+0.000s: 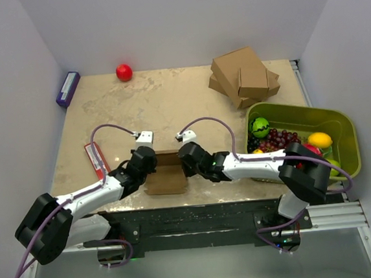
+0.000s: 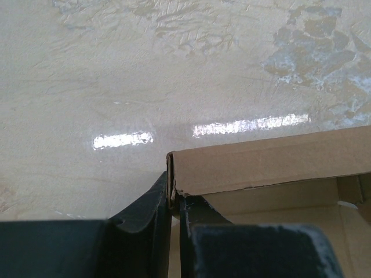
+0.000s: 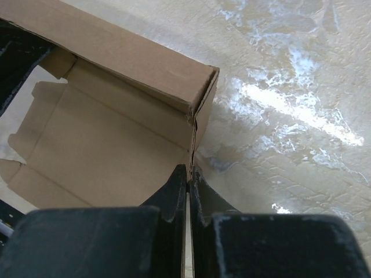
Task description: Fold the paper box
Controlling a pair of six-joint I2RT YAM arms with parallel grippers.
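Right wrist: black fingers (image 3: 174, 194) pinch thin, creased brown paper box (image 3: 116, 145).

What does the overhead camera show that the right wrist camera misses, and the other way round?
Only the overhead view shows both arms, a small red ball, a stack of ready-made brown cardboard boxes and a green plastic tub of fruit. Only the right wrist view shows, close up, the right gripper shut on the raised side wall of the thin brown cardboard paper box, near its corner. Both show that box and the mottled beige table.
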